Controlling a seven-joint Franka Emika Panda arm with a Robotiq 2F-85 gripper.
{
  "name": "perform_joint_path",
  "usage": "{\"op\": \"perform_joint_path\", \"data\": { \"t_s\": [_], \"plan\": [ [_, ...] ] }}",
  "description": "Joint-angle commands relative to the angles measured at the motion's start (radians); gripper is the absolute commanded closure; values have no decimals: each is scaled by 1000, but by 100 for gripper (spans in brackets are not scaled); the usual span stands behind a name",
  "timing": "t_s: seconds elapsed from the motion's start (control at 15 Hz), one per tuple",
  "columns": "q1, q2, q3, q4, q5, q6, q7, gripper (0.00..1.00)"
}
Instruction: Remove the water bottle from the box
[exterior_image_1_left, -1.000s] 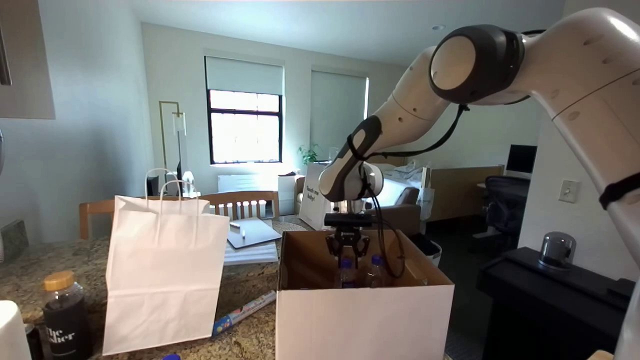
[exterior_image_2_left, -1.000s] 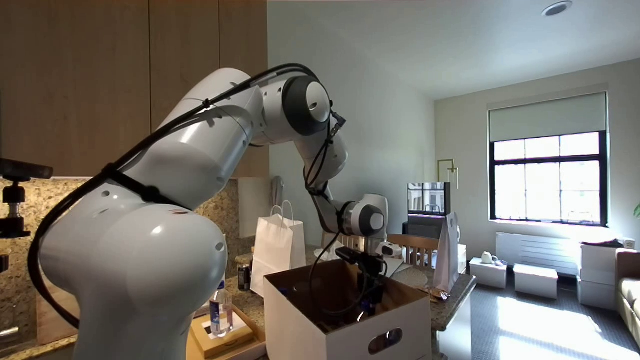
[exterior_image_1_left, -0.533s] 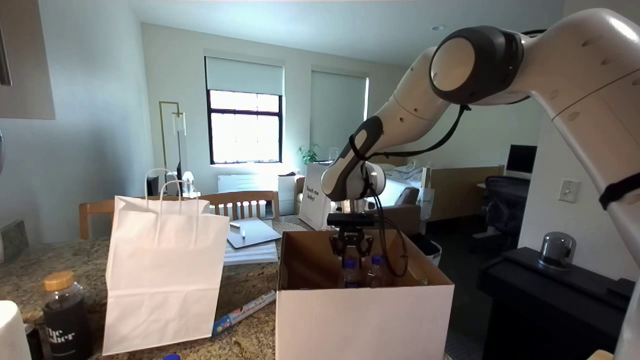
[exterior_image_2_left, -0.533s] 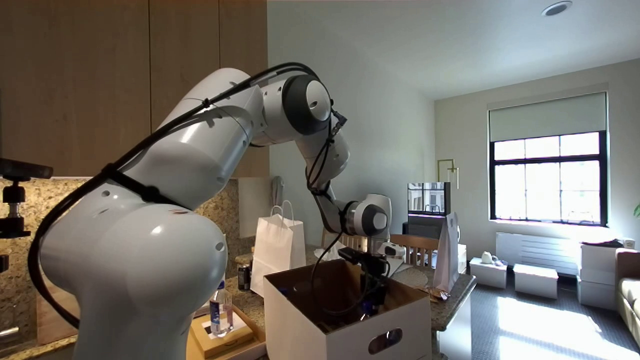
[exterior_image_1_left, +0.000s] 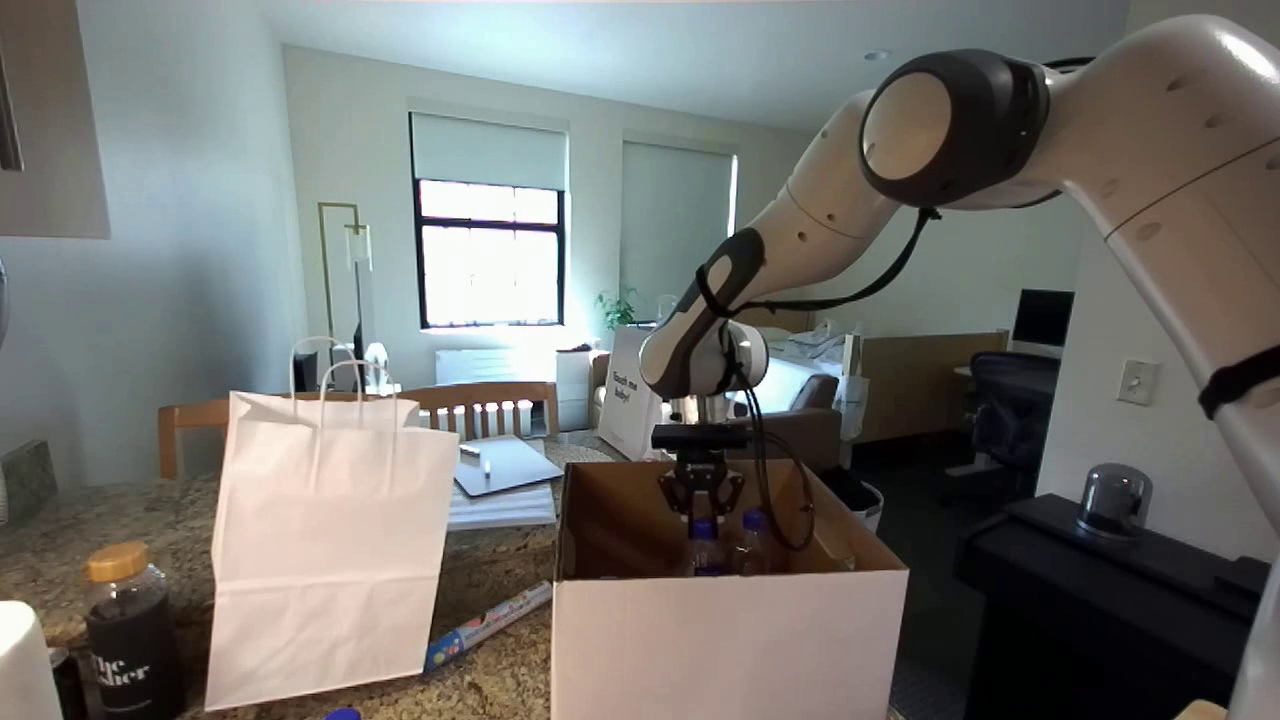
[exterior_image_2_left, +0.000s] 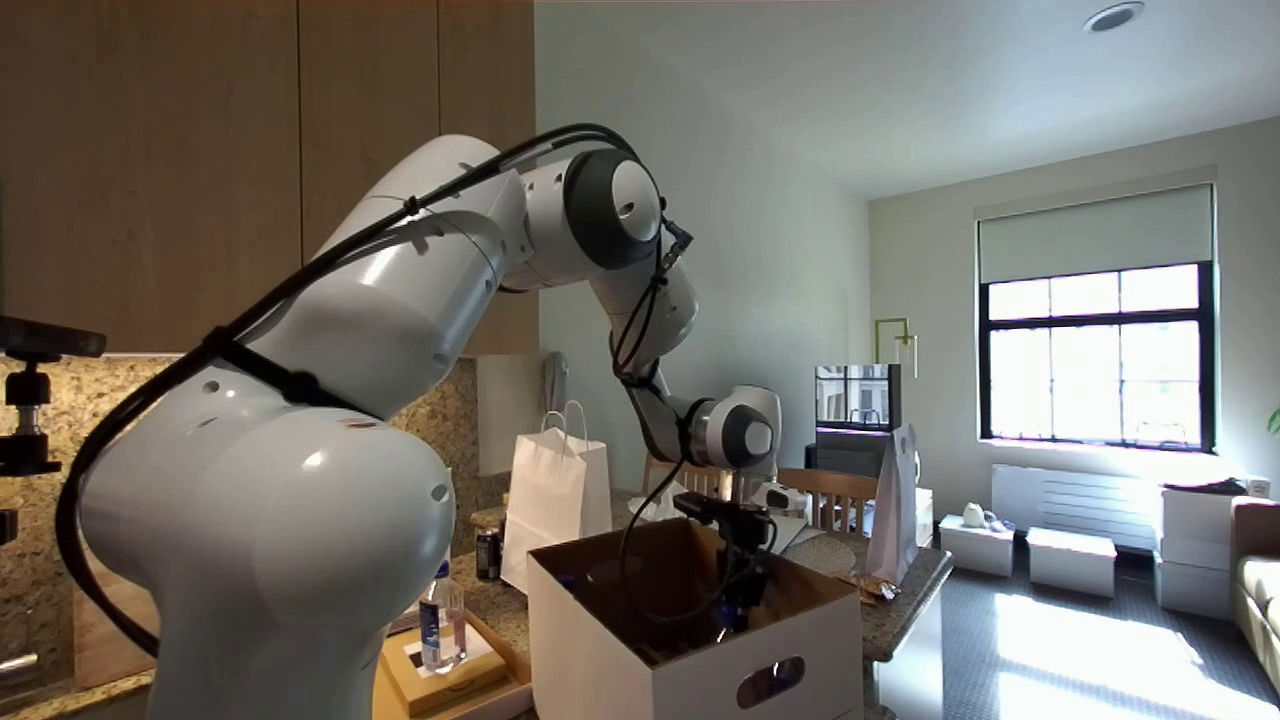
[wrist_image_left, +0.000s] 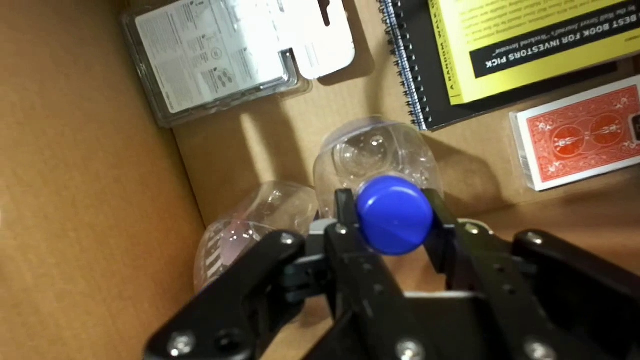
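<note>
The cardboard box (exterior_image_1_left: 730, 640), white outside and brown inside, stands on the counter; it also shows in the other exterior picture (exterior_image_2_left: 590, 625). My gripper (exterior_image_1_left: 704, 512) reaches down into it. A clear water bottle (exterior_image_1_left: 705, 552) with a blue cap stands inside, under the gripper. In the wrist view, the fingers (wrist_image_left: 392, 210) press against both sides of the bottle's blue cap (wrist_image_left: 395, 217). A second clear bottle (wrist_image_left: 230, 245) is beside it, partly hidden by the left finger; its blue cap shows in an exterior view (exterior_image_1_left: 753, 520).
Inside the box are a plastic package (wrist_image_left: 210, 60), a yellow book (wrist_image_left: 535, 45) on a spiral notebook (wrist_image_left: 440, 112) and red cards (wrist_image_left: 585, 132). A white paper bag (exterior_image_1_left: 335, 560) stands beside the box. Another bottle (exterior_image_2_left: 442, 625) stands near the robot base. The box walls surround the gripper.
In an exterior view, the bottle under the gripper has shifted slightly right, and its cap now sits between the fingers. The gripper moved slightly right, then slightly back. The box has not moved.
</note>
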Motion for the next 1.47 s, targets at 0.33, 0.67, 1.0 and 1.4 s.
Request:
{"op": "perform_joint_path", "data": {
  "t_s": [0.33,0.67,1.0,1.4],
  "plan": [
    [-6,-210,12,-112,36,-75,36,87],
    [-18,-419,33,-103,96,-336,67,88],
    [22,-613,105,-58,4,-413,145,88],
    [111,-738,306,-121,-104,-513,114,88]
  ]
}}
